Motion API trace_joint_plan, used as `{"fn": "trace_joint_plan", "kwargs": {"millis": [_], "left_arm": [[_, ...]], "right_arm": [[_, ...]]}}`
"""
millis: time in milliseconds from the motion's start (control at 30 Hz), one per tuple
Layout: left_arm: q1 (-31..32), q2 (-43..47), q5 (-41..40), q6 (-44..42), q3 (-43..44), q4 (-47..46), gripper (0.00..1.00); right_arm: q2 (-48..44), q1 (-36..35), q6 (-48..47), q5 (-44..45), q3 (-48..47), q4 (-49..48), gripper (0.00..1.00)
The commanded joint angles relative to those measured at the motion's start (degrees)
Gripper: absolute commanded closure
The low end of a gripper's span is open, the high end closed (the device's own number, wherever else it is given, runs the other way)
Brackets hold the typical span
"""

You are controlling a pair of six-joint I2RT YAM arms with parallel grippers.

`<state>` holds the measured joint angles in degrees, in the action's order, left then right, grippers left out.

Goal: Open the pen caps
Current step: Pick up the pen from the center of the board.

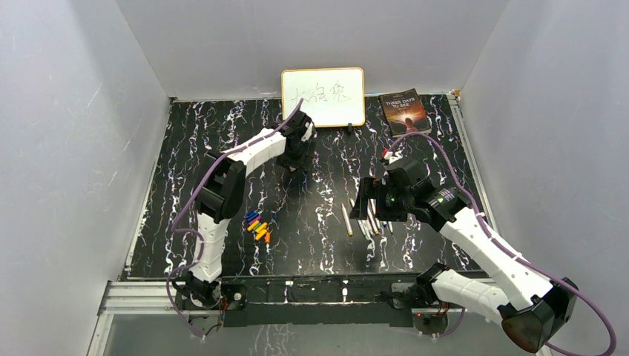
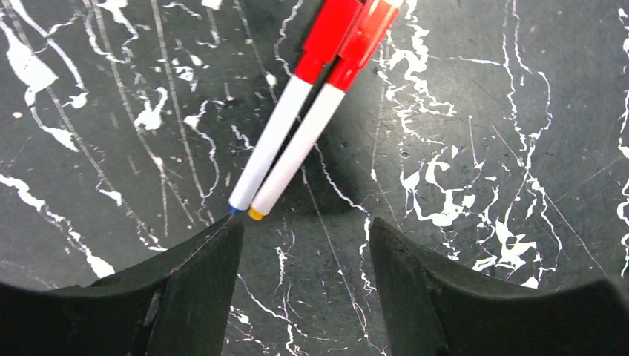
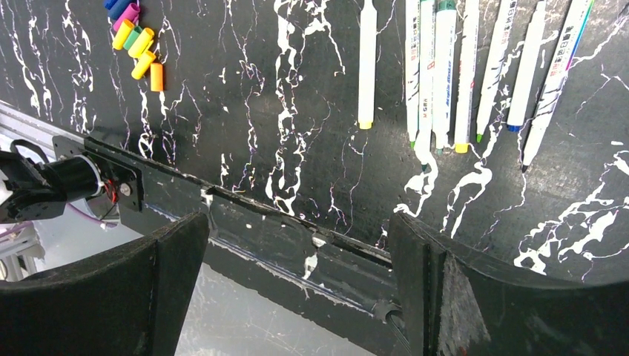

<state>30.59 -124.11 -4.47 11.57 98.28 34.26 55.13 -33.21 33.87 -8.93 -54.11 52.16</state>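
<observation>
Two white-barrelled pens [image 2: 297, 152] lie side by side on the black marble table, each with a red pen cap [image 2: 330, 30] on. My left gripper [image 2: 305, 226] is open just short of their coloured back ends, with nothing between the fingers. In the top view the left gripper [image 1: 295, 165] is far out near the whiteboard. Several uncapped pens [image 3: 445, 74] lie in a row, and a pile of loose coloured caps [image 3: 137, 41] lies to their left. My right gripper [image 3: 298, 222] is open and empty high above the pen row [image 1: 367, 222].
A whiteboard [image 1: 323, 96] and a book [image 1: 404, 111] stand at the back of the table. The cap pile [image 1: 257, 226] lies beside the left arm. A metal rail [image 1: 297, 285] runs along the near edge. Grey walls close in both sides.
</observation>
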Motion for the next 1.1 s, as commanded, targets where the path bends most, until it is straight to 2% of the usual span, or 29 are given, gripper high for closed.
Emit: {"fn": "trace_joint_plan", "kwargs": {"millis": [0,167,400,800,933,1067], "left_arm": [[0.3,0.9,3.3,-1.4,2.0,-1.2,0.42],[0.3,-0.1,3.2,-1.5,1.8,-2.1,0.47],[0.3,-1.8,1.6,-2.2,3.4,-2.9,0.46],[0.3,-5.5,3.8,-3.5,5.6,-2.4,0.47],[0.4,-5.0,4.6,-2.8,3.9,-3.3,0.55],[0.5,-4.6,5.1,-2.0,1.5,-3.7,0.71]], "right_arm": [[-1.0,0.2,1.1,0.3,-1.8,-1.4,0.11],[-1.0,0.2,1.4,-0.2,-1.0,-2.1,0.11],[-1.0,0.2,1.3,0.3,-0.9,-2.1,0.11],[-1.2,0.2,1.3,1.2,-1.0,-1.5,0.11],[-1.5,0.2,1.5,1.1,-0.3,-1.7,0.11],[-1.4,0.2,1.8,0.6,0.3,-2.3,0.11]]}}
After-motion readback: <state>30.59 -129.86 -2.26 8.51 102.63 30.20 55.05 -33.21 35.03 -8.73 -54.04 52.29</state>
